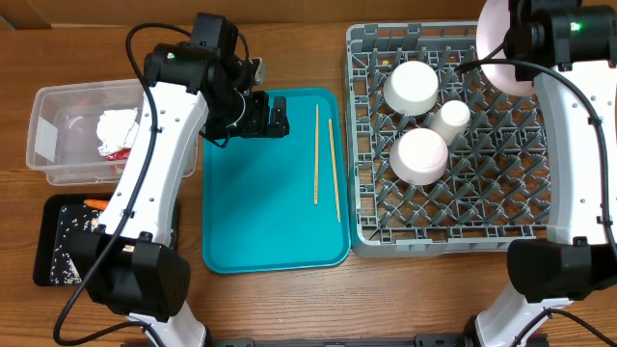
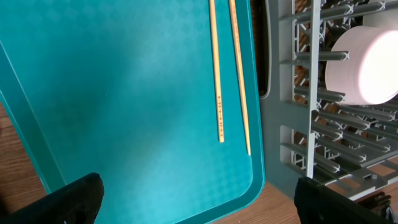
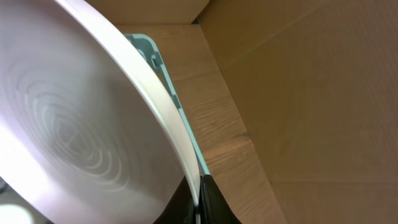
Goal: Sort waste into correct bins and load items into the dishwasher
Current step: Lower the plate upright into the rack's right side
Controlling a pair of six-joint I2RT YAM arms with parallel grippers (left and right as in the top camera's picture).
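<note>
Over the table, seen from above, the left gripper (image 1: 281,118) hovers above the far end of the teal tray (image 1: 260,212), fingers spread wide with nothing between them. Two chopsticks (image 1: 316,154) lie side by side near the tray's right edge. At the left, the clear tub (image 1: 43,135) holds the crumpled white napkin (image 1: 118,125) and what looks like the red wrapper (image 1: 116,152), partly hidden by the arm. Just in front of it, the black tray (image 1: 40,241) holds the carrot (image 1: 94,204) and pale scraps (image 1: 67,246). The dish rack (image 1: 482,198) on the right carries two whitish bowls (image 1: 413,87), upside down, with the white cup (image 1: 449,118) between them. The pink plate (image 1: 499,53) is held on edge over the rack's far right corner by the right gripper (image 1: 525,40).

From the left wrist, both dark fingertips (image 2: 68,202) sit far apart at the lower corners – empty – with the chopsticks, the tray's corner and the rack wall below.

From the right wrist, the closed fingers (image 3: 208,199) pinch the plate's rim – the plate fills the left half of the view.
</note>
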